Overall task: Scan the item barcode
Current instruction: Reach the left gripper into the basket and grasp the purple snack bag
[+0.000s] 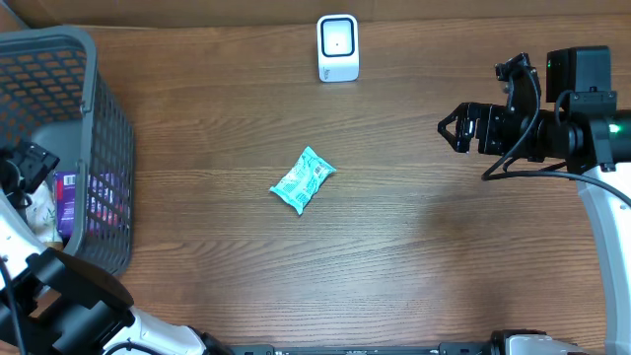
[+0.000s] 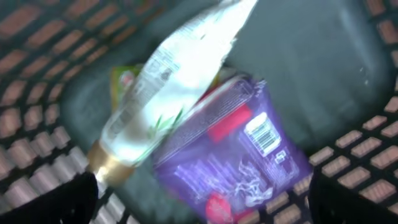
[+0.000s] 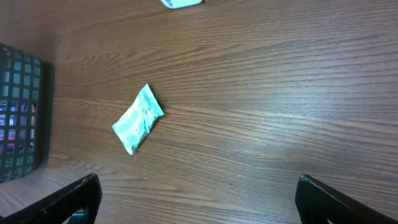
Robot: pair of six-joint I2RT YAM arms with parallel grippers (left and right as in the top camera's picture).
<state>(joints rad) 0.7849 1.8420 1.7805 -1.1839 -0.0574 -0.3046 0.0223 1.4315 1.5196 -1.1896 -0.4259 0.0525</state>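
A teal packet (image 1: 304, 180) lies flat on the wooden table, left of my right gripper (image 1: 452, 129), which hangs open and empty above the bare wood. From the right wrist, the teal packet (image 3: 138, 118) lies far ahead of the gripper (image 3: 199, 208). The white scanner (image 1: 337, 47) stands at the table's back edge. My left gripper (image 2: 199, 214) is open inside the grey basket (image 1: 108, 128), just above a purple package (image 2: 230, 155) with its barcode (image 2: 263, 134) facing up. A white pouch with a gold cap (image 2: 168, 81) lies beside the purple package.
The basket (image 3: 22, 112) fills the table's left side and holds the purple package (image 1: 74, 197) with other goods. Its mesh walls (image 2: 37, 155) surround the left gripper. The scanner's (image 3: 182, 2) edge shows at the top of the right wrist view.
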